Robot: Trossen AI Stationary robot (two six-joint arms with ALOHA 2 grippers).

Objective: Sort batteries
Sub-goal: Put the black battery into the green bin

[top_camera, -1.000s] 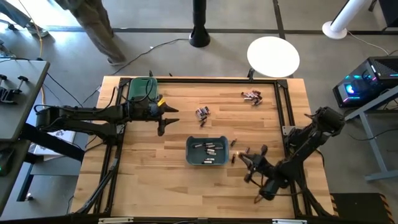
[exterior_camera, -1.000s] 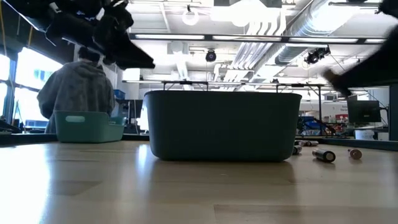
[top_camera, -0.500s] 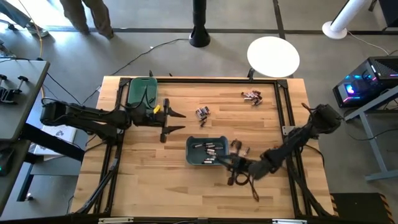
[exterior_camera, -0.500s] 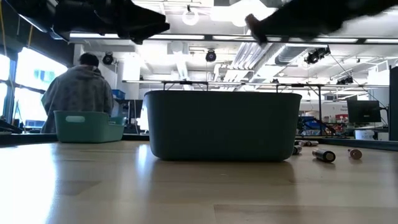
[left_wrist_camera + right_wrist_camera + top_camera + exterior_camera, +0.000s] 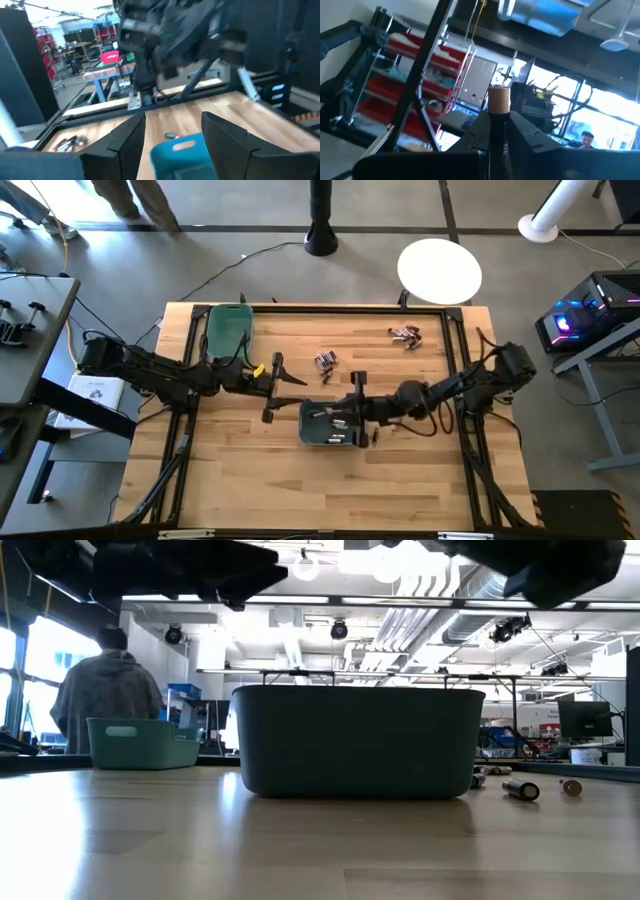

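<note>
While the right claw (image 5: 496,131) grips one battery (image 5: 498,99), two bins (image 5: 332,423) sit.

Bright overhead room light — wrist views motion-blurred, perhaps glare from the windows.

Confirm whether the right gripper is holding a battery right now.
Yes: in the right wrist view a copper-topped battery stands clamped between the right gripper's shut jaws.

Copper-brown and black battery (image 5: 499,107) between dark fingers (image 5: 526,131), teal bin (image 5: 332,423), green bin (image 5: 227,328), pale wood table (image 5: 300,480)
</note>
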